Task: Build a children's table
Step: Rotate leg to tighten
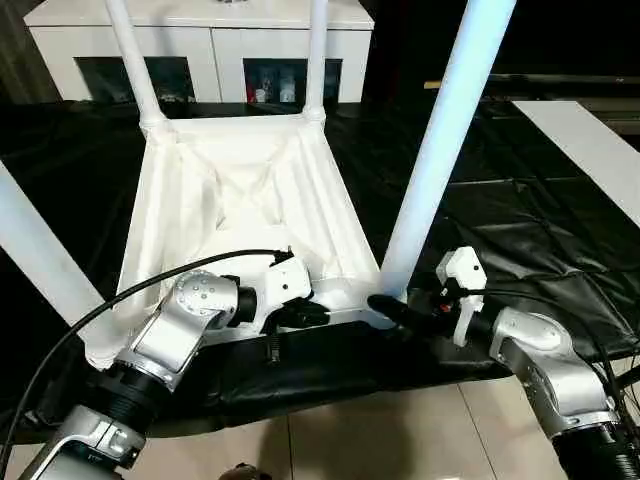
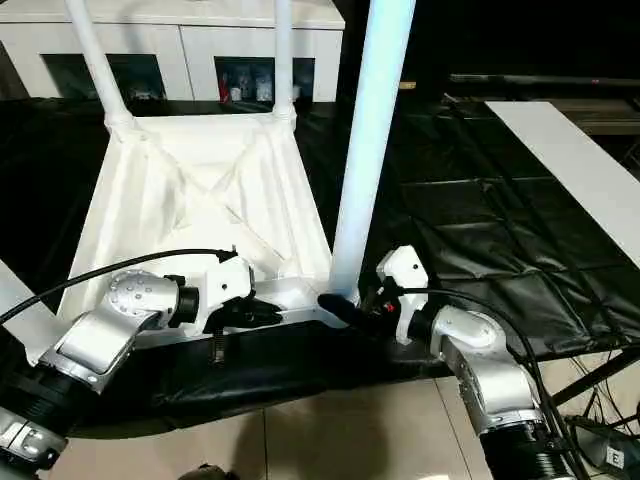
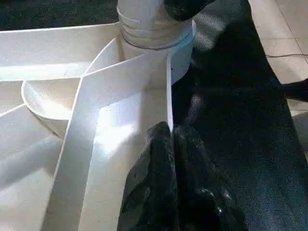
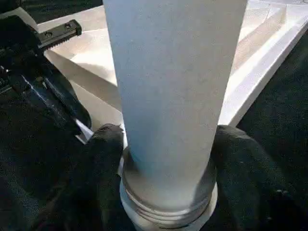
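Observation:
The children's table lies upside down on a black mat, its ribbed white tabletop [image 1: 250,200] facing up. Legs stand in the far left [image 1: 135,60], far right [image 1: 317,55] and near left [image 1: 40,255] sockets. The near right leg [image 1: 440,140] stands in its corner socket [image 3: 154,33]. My left gripper [image 3: 172,139] is shut on the thin near rim of the tabletop, beside that corner. My right gripper [image 4: 166,139] has closed around the base of the near right leg, one finger [image 4: 103,144] pressed against each side just above the threaded collar.
A white cabinet [image 1: 200,40] with dark glass doors stands behind the table. The black mat [image 1: 520,220] spreads to the right, where a long white board [image 1: 590,140] lies. Tiled floor [image 1: 400,430] shows in front of the mat's near edge.

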Controlling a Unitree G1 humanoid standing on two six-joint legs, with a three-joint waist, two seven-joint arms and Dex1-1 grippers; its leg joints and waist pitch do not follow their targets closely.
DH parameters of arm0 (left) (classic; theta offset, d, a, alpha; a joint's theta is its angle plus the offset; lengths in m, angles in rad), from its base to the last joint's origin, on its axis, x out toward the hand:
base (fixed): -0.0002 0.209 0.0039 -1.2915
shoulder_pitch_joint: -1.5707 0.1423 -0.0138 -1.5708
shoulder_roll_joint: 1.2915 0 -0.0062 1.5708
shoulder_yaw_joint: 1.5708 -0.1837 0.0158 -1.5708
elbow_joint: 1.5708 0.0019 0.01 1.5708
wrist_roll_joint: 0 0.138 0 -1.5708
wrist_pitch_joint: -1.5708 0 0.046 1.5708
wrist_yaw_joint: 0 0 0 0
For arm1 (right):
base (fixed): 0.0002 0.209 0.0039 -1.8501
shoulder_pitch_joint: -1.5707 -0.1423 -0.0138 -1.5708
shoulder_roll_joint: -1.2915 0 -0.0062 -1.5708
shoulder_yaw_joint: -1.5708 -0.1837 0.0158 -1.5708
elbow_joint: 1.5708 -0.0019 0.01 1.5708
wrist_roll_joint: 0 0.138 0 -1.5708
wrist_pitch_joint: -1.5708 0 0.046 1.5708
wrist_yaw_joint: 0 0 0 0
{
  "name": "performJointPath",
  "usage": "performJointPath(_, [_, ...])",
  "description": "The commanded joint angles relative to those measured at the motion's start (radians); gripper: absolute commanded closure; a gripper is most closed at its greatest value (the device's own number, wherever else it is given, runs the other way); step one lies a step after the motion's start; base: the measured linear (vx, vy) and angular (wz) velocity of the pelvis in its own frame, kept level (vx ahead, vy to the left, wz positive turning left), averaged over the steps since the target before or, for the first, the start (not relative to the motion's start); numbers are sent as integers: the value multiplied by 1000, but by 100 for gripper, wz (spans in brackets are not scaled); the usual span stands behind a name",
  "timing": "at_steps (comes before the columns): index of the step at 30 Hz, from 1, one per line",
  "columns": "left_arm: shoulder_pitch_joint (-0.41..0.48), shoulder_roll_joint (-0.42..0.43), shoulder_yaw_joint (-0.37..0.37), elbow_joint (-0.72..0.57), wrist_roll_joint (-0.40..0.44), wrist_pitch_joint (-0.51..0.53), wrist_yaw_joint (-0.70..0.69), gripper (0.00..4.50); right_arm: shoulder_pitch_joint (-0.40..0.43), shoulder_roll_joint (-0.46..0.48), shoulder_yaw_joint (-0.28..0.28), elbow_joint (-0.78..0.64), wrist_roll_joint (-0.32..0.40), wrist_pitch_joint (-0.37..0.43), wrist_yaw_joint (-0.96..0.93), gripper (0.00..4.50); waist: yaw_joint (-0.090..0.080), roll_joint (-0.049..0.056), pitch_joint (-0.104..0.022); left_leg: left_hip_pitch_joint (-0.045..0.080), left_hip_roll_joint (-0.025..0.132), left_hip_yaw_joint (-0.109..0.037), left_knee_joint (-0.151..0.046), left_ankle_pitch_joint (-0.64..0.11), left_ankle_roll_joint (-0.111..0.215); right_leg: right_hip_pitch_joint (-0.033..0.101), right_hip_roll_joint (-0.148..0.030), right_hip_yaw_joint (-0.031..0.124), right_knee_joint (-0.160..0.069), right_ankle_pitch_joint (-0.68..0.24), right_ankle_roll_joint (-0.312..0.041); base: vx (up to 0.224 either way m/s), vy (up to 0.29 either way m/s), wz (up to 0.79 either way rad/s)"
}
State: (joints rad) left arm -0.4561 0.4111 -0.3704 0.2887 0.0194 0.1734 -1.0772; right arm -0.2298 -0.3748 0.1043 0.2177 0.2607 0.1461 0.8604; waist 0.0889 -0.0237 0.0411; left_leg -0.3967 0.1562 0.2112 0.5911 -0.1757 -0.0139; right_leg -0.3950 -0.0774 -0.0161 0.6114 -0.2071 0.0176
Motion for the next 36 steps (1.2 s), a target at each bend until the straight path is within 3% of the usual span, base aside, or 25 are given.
performJointPath(1, [20,4,-46,-6,17,13,-28,450,4,-14,-2,12,-15,-11,12,176,-2,-1,-55,36,79,-38,-72,-201,42,30,-69,32,-62,-55,-246,0,0,0])
performJointPath(9, [22,3,-49,5,30,22,-11,450,0,-15,5,52,-52,-25,-20,231,-3,-1,-53,37,78,-38,-72,-205,45,30,-69,31,-64,-59,-248,0,0,0])
performJointPath(12, [8,-14,-49,47,68,39,54,450,-18,19,-7,106,-88,-17,-131,237,-9,-2,-43,42,79,-40,-83,-299,10,23,-69,32,-78,-193,-235,0,0,0])
performJointPath(13, [0,-31,-42,65,72,54,85,450,-25,41,-18,126,-99,-9,-190,238,-12,-4,-38,49,78,-43,-87,-374,-20,20,-72,33,-88,-311,-213,0,0,0])
performJointPath(15, [-27,-84,-21,105,79,90,170,450,-42,103,-49,163,-105,19,-322,240,-24,-3,-35,57,76,-55,-92,-470,-80,8,-76,32,-99,-463,-170,-32,4,-3])
performJointPath(16, [-41,-108,-16,121,83,106,203,450,-50,133,-64,180,-105,29,-381,241,-28,-4,-35,56,76,-59,-94,-490,-88,9,-76,30,-102,-486,-159,-64,8,-6])
performJointPath(19, [-74,-167,-4,159,95,133,288,450,-71,209,-96,215,-99,50,-499,243,-46,-4,-31,64,71,-69,-92,-582,-103,-3,-78,26,-119,-594,-113,-64,14,-8])
performJointPath(21, [-96,-210,7,184,95,152,337,450,-87,256,-111,241,-95,60,-568,244,-51,0,-32,64,71,-73,-95,-594,-106,-3,-78,24,-124,-593,-104,0,0,0])
performJointPath(23, [-136,-300,37,233,97,182,465,450,-126,352,-152,302,-66,75,-710,245,-59,6,-34,64,72,-78,-103,-624,-119,0,-72,17,-121,-526,-113,0,0,0])
performJointPath(25, [-162,-360,52,269,99,178,540,450,-164,425,-185,350,-28,88,-786,246,-60,11,-33,74,71,-78,-104,-666,-126,-8,-70,10,-125,-505,-120,0,0,0])
performJointPath(26, [-171,-376,47,283,108,171,561,450,-182,458,-198,366,2,88,-788,246,-64,11,-35,74,70,-80,-105,-684,-126,-3,-69,4,-127,-488,-114,0,0,0])
performJointPath(28, [-179,-386,40,293,118,146,574,450,-198,477,-192,374,4,84,-779,246,-71,12,-34,60,71,-84,-115,-695,-124,11,-71,-7,-129,-462,-103,0,0,0])
performJointPath(29, [-182,-388,35,299,126,129,578,450,-207,485,-184,376,0,79,-769,246,-70,12,-35,62,72,-84,-116,-708,-126,10,-74,-10,-130,-462,-97,0,0,0])
performJointPath(32, [-179,-376,27,291,131,107,563,450,-209,482,-168,360,-12,48,-727,176,-66,8,-35,71,71,-78,-110,-699,-114,-1,-83,-5,-140,-483,-98,0,0,0])
performJointPath(36, [-173,-353,20,283,135,95,538,450,-203,469,-167,344,-25,26,-719,150,-69,8,-35,51,72,-83,-118,-658,-101,14,-86,-7,-133,-469,-99,0,0,0])
